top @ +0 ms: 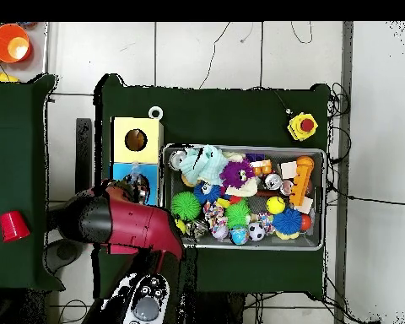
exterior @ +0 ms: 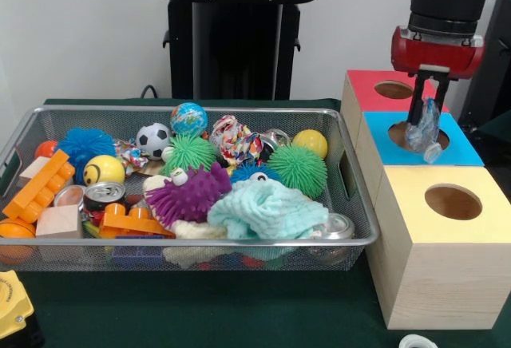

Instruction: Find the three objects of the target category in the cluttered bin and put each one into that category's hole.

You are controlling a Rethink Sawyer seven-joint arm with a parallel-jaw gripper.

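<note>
My gripper (exterior: pixel 425 102) hangs over the pale wooden box at the right and is shut on a crushed transparent bottle (exterior: pixel 422 132). The bottle dangles upright over the round hole (exterior: pixel 402 132) in the sky-blue top panel, its lower end at the hole's near rim. In the overhead view the gripper (top: pixel 138 183) sits over the blue panel (top: pixel 121 172), and the bottle is too small to make out. The wire mesh bin (exterior: pixel 200 109) lies to the left, full of toys. I see no other clear bottle among them.
A red-topped box (exterior: pixel 371 79) stands behind the blue one and a yellow-topped box (exterior: pixel 447 174) in front, each with a round hole. The bin holds spiky balls, a teal cloth (exterior: pixel 267 208), blocks and metal cans (exterior: pixel 104 194). A yellow button box (top: pixel 302 126) sits on the table.
</note>
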